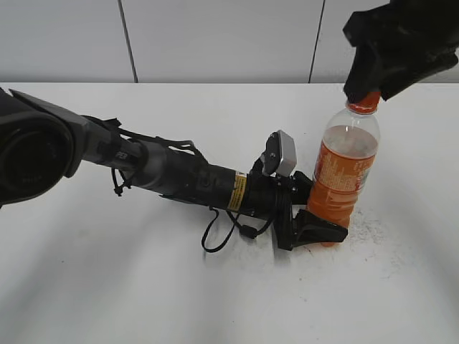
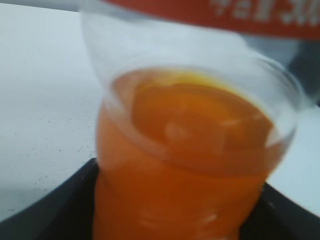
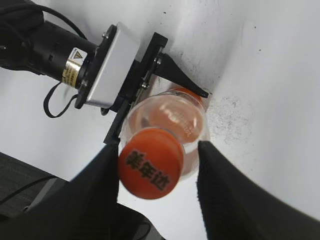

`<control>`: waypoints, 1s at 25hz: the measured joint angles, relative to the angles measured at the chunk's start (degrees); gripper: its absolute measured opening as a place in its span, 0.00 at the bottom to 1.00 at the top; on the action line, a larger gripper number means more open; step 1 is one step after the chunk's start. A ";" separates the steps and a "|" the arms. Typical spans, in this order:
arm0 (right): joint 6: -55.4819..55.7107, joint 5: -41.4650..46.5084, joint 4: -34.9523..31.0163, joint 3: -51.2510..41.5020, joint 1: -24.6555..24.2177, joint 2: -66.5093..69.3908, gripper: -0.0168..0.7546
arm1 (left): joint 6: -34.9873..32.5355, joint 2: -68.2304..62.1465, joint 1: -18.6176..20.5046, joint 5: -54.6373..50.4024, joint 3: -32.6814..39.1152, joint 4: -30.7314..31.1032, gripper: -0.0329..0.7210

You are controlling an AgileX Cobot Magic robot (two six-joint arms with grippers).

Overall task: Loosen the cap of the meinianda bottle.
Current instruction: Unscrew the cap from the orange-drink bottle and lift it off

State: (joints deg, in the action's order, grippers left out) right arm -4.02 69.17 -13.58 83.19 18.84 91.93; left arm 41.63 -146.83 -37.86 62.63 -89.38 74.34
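Observation:
The meinianda bottle stands upright on the white table, part full of orange drink, with an orange label. My left gripper lies low on the table and is shut on the bottle's ribbed lower body, which fills the left wrist view between the black fingers. The orange cap sits on the neck. My right gripper hangs right over it. In the right wrist view the cap, with dark characters on top, lies between the open fingers, with a gap on the right side.
The left arm stretches across the table from the left, with a loose black cable loop beside it. A grey panelled wall stands behind the table. Dark specks mark the tabletop near the bottle.

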 joint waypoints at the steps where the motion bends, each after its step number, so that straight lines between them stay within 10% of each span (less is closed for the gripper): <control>1: -0.15 0.00 -0.10 0.51 0.00 -0.26 0.46 | 0.00 0.00 0.00 0.00 0.00 0.00 0.78; 6: -1.05 0.00 -0.49 1.22 0.00 -0.49 0.33 | 0.15 0.00 0.00 0.00 0.00 0.00 0.78; 25: -3.41 0.33 -0.33 1.58 0.00 -0.49 0.44 | 0.65 0.00 0.00 0.00 0.00 0.05 0.78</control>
State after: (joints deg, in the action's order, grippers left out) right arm -7.43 69.49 -13.91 84.77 18.84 91.44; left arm 42.28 -146.83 -37.86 62.63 -89.38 74.40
